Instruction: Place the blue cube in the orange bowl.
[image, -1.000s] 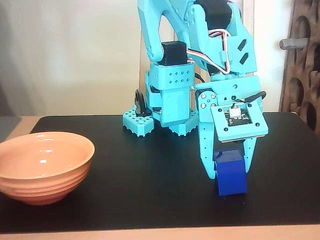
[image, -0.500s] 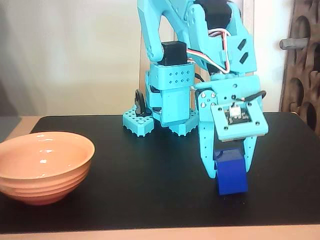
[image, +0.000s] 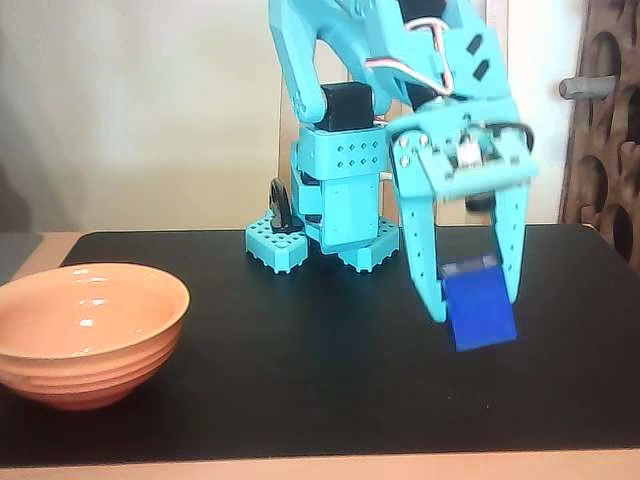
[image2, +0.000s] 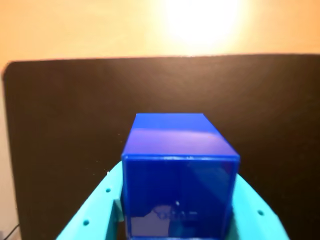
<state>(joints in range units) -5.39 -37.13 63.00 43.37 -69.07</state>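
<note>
The blue cube (image: 479, 309) looks like smooth plastic, a bit shiny on its flat sides, and the gripper (image: 470, 302) that pinches it is light turquoise plastic, not very shiny, with small round holes in it. The orange bowl (image: 88, 333) is shiny and smooth inside, with bright spots of light on it and bumpy rings around the outside. The black mat (image: 300, 380) is dull and flat, and the table (image2: 75, 30) around it looks like pale smooth wood.

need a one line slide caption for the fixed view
Turquoise arm's gripper holds the blue cube tilted just above the black mat, with the orange bowl empty at the left.
</note>
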